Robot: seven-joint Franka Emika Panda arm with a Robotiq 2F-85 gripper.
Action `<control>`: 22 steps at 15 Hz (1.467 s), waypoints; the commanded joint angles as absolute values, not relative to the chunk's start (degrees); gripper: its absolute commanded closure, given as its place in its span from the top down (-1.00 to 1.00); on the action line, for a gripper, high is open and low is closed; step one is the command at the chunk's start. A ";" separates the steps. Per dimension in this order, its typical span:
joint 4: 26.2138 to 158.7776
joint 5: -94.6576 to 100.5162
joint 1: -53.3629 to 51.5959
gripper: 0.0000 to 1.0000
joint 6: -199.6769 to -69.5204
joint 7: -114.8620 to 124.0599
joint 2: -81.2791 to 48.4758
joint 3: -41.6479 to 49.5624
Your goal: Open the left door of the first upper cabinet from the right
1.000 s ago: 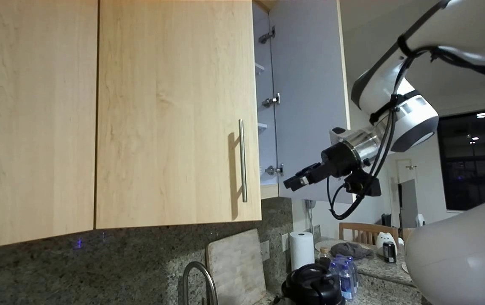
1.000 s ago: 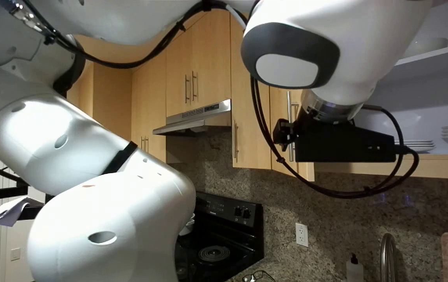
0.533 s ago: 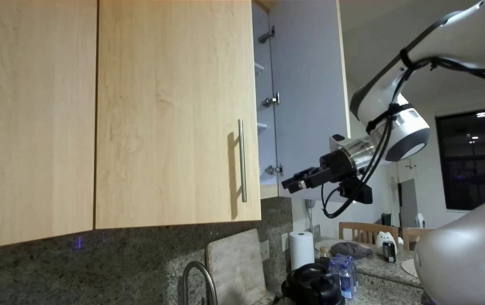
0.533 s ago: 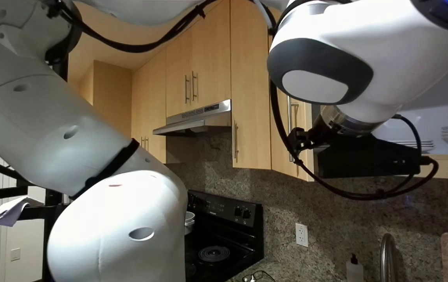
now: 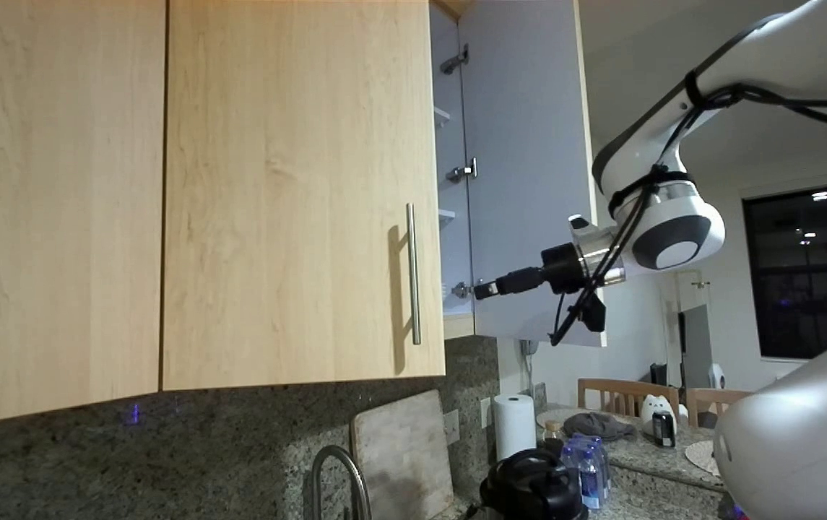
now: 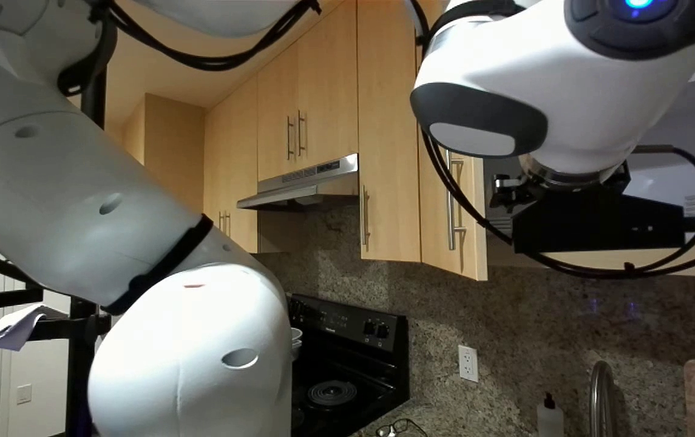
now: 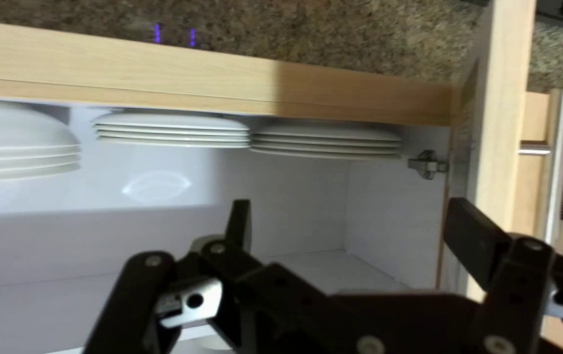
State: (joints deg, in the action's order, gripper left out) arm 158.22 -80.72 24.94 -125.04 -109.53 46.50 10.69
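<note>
Left door [image 5: 297,195]: standing open | my pincer [image 7: 349,215]: spread wide, empty | step, I judge: widening | next: push it further outward

The arm [image 6: 177,358] was white and smoothly rounded, with oval recesses [image 6: 240,358] sunk into it and a small reddish mark [image 6: 194,285]. A black strap [image 6: 165,262] crossed it, and black cables [image 6: 220,62] looped alongside. Near its end, a dark grey band [image 6: 474,109] framed a pale oval cap [image 6: 471,139], and a blue light [image 6: 638,3] glowed on a dark, rounded panel [image 6: 638,30]. A silver collar [image 5: 592,247] led to black jaws bearing round screws [image 7: 217,248] and a bright metal plate [image 7: 211,296] pierced by a hole [image 7: 194,301].
</note>
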 commanded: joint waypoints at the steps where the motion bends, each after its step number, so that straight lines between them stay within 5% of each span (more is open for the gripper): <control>1: 155.08 -86.42 22.24 1.00 -135.08 -107.18 45.07 4.99; 12: 145.54 -84.55 13.82 1.00 -140.38 -105.26 36.42 2.62; 22: 149.21 -81.37 9.87 1.00 -125.27 -114.40 39.22 6.70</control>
State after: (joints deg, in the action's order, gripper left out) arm 146.48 -82.73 11.53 -129.72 -109.27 36.52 6.01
